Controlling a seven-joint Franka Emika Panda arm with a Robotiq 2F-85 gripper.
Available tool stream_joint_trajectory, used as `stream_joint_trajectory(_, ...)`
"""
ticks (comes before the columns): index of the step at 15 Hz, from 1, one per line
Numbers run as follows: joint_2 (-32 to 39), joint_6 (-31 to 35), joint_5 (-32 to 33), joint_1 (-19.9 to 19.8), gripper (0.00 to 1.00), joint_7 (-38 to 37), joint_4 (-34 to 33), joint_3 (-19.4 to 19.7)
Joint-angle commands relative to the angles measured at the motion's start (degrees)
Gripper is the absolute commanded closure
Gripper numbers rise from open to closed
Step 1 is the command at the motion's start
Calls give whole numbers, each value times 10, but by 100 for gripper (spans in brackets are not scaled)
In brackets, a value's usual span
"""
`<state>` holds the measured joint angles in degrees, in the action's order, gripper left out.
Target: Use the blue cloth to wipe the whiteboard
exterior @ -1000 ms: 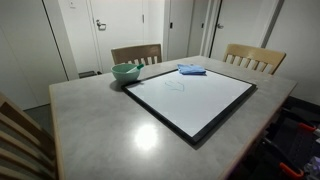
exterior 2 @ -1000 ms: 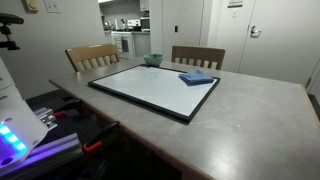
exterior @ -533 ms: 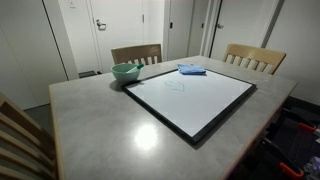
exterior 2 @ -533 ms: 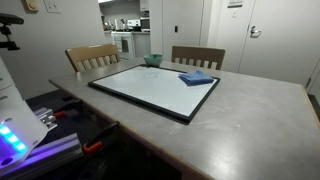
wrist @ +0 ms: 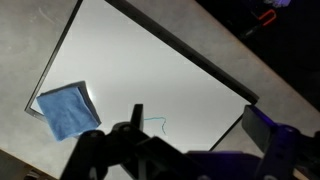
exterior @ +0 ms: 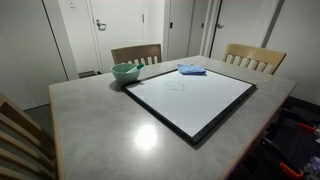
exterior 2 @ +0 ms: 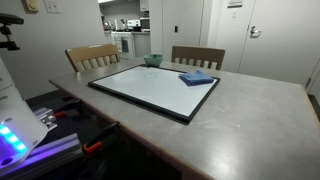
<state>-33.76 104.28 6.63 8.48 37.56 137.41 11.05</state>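
The whiteboard (exterior: 190, 98) (exterior 2: 150, 88) lies flat on the grey table, black-framed, with a faint blue scribble (wrist: 150, 122) on it. The blue cloth (exterior: 192, 69) (exterior 2: 196, 77) rests rumpled on one corner of the board, nearest the chairs. In the wrist view the cloth (wrist: 66, 110) sits at the lower left on the whiteboard (wrist: 150, 70). My gripper (wrist: 198, 120) shows only in the wrist view, hanging well above the board. It is open with nothing between its fingers, and the cloth lies off to one side of it. One exterior view shows part of the arm.
A pale green bowl (exterior: 125, 72) (exterior 2: 153, 60) stands on the table just off the board's corner. Wooden chairs (exterior: 136, 54) (exterior: 253, 58) line the far edge, and another chair (exterior: 20, 140) stands at the near left. Bare grey tabletop (exterior 2: 250, 120) surrounds the board.
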Motion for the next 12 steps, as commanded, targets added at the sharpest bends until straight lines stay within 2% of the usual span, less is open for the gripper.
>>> stream_joint_trajectory(1, 3, -1, -7, -14, 0, 7, -2, -11)
stream_joint_trajectory(4, 17, 32, 0, -18, 0, 15, 7, -3)
stream_joint_trajectory(8, 43, 184, 34, -43, 0, 45, 32, 28)
stream_joint_trajectory(12, 111, 278, 12, -52, 0, 121, 15, 67)
